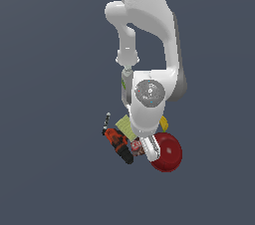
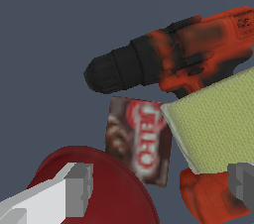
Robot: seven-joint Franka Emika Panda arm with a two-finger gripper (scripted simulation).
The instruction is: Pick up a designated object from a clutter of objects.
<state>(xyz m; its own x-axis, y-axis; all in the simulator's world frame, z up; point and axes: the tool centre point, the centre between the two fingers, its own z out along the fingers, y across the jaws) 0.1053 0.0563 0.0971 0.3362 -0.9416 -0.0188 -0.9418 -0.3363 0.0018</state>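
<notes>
Small dark-red box [image 2: 140, 140] with white lettering lies between the spread jaws of the gripper [image 2: 161, 188], just ahead of the fingertips and not touched by them. One finger [image 2: 78, 188] hangs over the red bowl [image 2: 119, 193]; the other [image 2: 243, 183] sits by an orange-red piece [image 2: 208, 196]. Beyond the box lie the orange-black drill [image 2: 183, 54] and the yellow-green block [image 2: 218, 119].

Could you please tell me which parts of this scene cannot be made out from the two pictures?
- Exterior view: the arm covers most of the small dark-red box and the banana.
- Wrist view: the red bowl and yellow-green block are cut off by the frame edges.
- Wrist view: the drill is partly cut off by an edge.
- End effector: only the fingertips show.
</notes>
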